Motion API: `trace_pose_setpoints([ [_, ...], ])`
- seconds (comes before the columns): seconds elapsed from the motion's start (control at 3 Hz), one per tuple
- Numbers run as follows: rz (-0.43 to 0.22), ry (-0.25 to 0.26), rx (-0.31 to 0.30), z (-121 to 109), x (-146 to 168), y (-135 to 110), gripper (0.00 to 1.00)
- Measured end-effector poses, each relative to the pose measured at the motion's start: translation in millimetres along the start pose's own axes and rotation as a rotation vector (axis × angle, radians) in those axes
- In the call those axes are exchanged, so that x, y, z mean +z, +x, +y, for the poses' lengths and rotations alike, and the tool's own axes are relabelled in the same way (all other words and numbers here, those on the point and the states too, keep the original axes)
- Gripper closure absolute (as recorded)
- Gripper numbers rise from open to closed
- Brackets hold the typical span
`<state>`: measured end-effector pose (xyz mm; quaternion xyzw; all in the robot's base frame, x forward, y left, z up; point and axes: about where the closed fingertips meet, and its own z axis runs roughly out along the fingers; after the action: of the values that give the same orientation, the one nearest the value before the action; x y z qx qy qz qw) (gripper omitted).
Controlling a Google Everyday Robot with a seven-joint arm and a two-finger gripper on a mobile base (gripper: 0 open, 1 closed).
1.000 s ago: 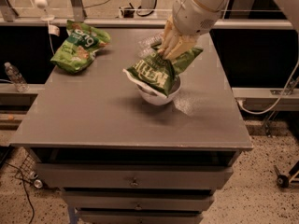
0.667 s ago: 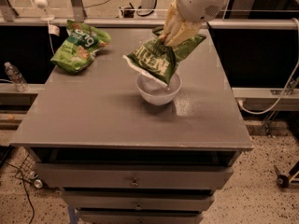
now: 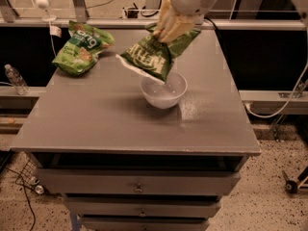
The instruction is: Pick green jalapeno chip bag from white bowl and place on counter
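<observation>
Bag (image 3: 151, 59) now hangs tilted above the bowl (image 3: 166, 102), its lowest corner just over the rear-left rim. A second ago it still lay in the bowl. The tool (image 3: 175, 28), high over the desk's (image 3: 96, 124) far side, is clenched on the bag's upper end. Judged: pick done, and you have the placing left. Bowl looks empty. Lime bag (image 3: 82, 47) lies at the far-left corner, well apart.
</observation>
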<state>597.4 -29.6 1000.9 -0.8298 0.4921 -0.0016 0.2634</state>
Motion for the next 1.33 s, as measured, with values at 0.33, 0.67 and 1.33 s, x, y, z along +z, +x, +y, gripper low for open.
trace_pose_setpoints([
  [0.33,-0.061,-0.026,-0.109,-22,8,-37,1.0],
  [0.67,-0.121,-0.076,-0.202,-32,28,-73,1.0],
  [1.33,-0.091,-0.169,-0.326,-9,74,-123,1.0],
])
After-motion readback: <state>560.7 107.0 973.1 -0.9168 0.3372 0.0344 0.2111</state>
